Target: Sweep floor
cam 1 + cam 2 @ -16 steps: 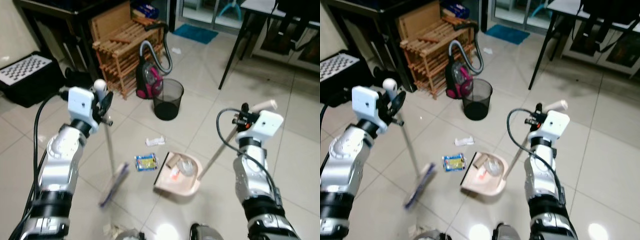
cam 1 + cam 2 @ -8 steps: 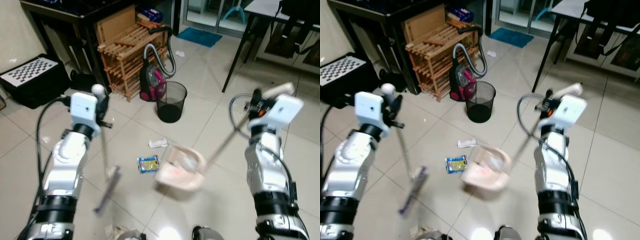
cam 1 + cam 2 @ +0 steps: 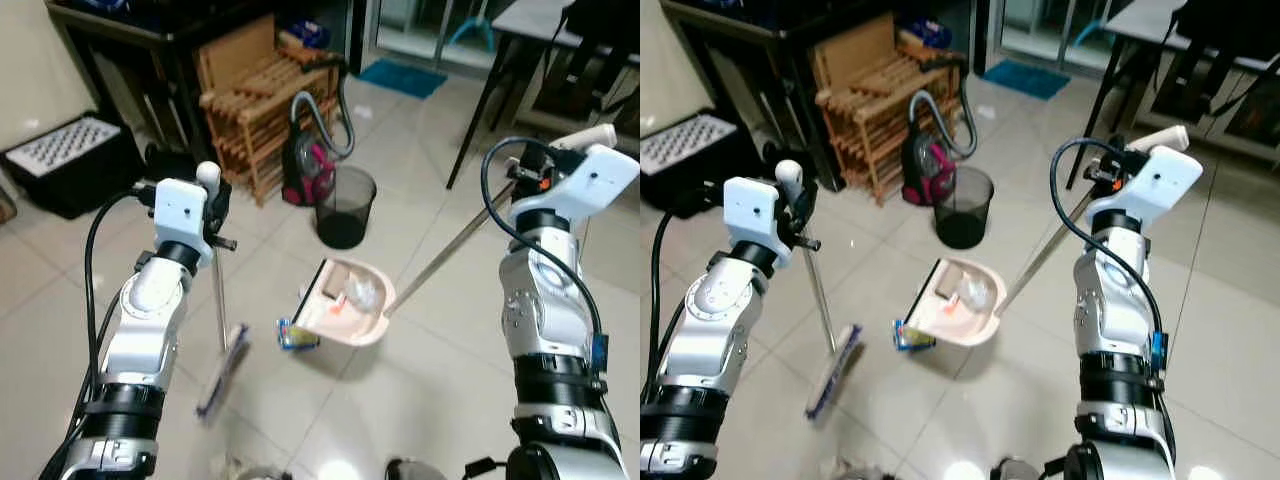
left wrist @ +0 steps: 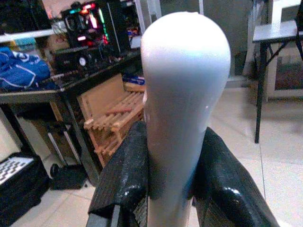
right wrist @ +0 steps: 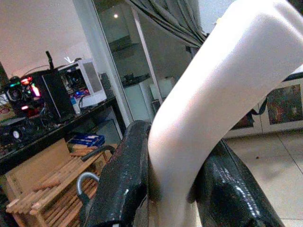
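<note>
My left gripper (image 3: 211, 196) is shut on the white knob-ended broom handle (image 4: 182, 94), out in front on the left. The thin pole runs down to the purple broom head (image 3: 223, 368) on the tiles. My right gripper (image 5: 173, 161) is shut on the pale grip of the dustpan's handle (image 3: 590, 135), held high on the right. Its long rod (image 3: 450, 250) slopes down to the beige dustpan (image 3: 345, 300), which hangs tilted above the floor with litter inside. A blue and yellow packet (image 3: 293, 337) lies on the floor, partly under the pan.
A black mesh waste bin (image 3: 343, 205) stands just beyond the dustpan. Behind it are a pink vacuum cleaner (image 3: 305, 160) and a wooden rack (image 3: 250, 95). A dark table leg (image 3: 472, 115) slants at the back right. A black case (image 3: 65, 160) sits far left.
My right arm has lifted the dustpan off the floor and swung it up towards the bin. The broom has shifted a little; the white scrap is now behind the pan.
</note>
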Robot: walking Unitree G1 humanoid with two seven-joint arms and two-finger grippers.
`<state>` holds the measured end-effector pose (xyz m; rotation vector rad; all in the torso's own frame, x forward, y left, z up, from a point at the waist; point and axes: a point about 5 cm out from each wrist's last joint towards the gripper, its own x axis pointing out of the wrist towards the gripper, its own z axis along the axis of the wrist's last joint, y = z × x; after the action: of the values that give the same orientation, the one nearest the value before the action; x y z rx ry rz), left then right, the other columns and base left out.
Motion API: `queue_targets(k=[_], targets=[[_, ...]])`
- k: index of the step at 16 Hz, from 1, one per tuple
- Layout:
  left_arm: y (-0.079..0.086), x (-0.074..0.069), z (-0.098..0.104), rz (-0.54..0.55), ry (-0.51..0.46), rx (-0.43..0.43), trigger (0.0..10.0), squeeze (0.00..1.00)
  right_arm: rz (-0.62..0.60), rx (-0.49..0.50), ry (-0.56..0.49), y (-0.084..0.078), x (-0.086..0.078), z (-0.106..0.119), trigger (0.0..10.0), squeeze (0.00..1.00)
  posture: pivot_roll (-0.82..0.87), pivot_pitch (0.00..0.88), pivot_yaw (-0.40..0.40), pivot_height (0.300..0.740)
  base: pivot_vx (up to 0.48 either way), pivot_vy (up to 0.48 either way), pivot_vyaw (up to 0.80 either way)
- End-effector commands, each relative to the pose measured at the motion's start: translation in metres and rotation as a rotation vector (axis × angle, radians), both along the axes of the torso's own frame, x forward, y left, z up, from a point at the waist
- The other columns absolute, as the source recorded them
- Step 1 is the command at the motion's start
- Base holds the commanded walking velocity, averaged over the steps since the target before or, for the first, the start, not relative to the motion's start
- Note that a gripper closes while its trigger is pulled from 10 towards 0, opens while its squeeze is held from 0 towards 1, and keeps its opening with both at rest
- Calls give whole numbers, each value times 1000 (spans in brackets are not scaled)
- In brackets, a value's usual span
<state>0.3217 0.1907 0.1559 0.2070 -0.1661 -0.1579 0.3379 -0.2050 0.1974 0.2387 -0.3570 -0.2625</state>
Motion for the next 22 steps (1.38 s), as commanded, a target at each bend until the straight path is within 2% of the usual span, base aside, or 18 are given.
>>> queue_targets(k=[1,5,14,22], targets=[[1,3,14,9,-65,20,10000,0,-14,-5,-73,-1,0,25,10000,0,-52,0,64,740,405,0,0],[2,3,16,24,-78,13,10000,0,-13,-32,-84,0,2,36,10000,0,-52,0,63,740,457,0,0],[-2,4,14,17,-78,14,10000,0,-5,-12,-76,5,4,38,10000,0,-49,0,58,740,480,0,-214],[-2,4,12,18,-74,20,10000,0,-67,43,-79,-4,8,41,10000,0,-47,0,54,740,480,0,0]])
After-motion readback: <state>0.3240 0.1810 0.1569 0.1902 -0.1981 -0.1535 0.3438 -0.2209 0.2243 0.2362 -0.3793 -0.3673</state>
